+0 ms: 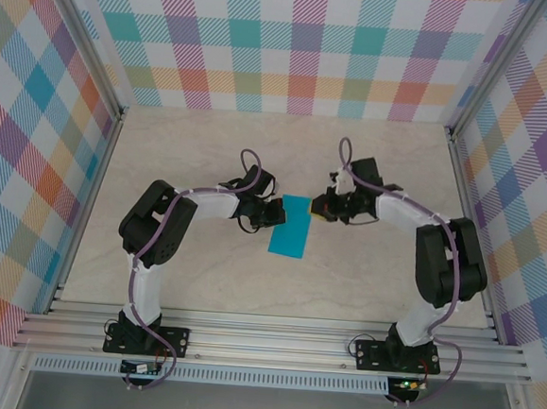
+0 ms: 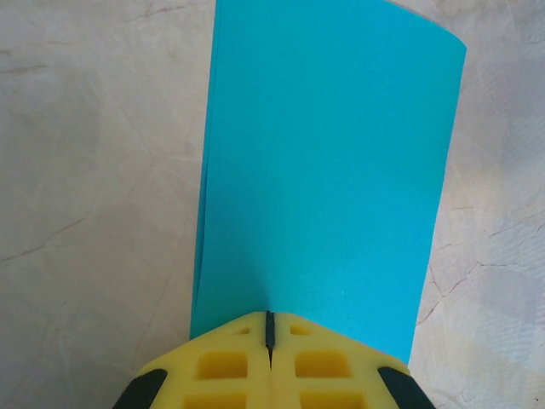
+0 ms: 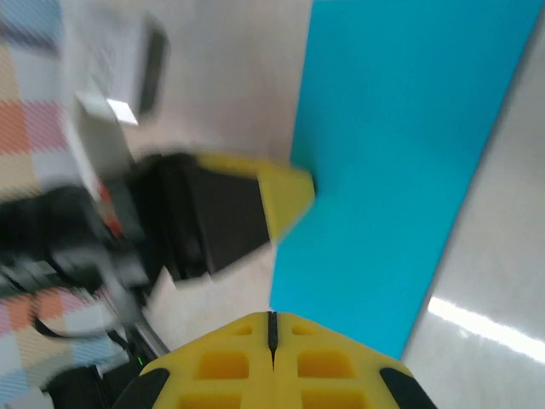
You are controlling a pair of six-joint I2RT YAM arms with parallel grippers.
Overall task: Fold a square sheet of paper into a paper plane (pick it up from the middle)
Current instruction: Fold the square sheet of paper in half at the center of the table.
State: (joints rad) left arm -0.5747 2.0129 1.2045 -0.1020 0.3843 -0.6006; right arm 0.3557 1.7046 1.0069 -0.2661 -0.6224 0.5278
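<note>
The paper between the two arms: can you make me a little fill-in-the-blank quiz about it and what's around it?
1. The square sheet of paper is coloured ____.
2. Seen from above, its outline is a ____, not a square.
3. The fingers of the left gripper and the right gripper are both ____.
4. The walls carry a ____ pattern.
Missing words: teal-blue; rectangle; shut; checked.

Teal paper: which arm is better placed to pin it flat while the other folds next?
Probably left. The left end effector, shut, sits midway along a long edge of the teal paper, so it could hold evenly. The right end effector, also shut, is at one short end, nearer a corner.
</note>
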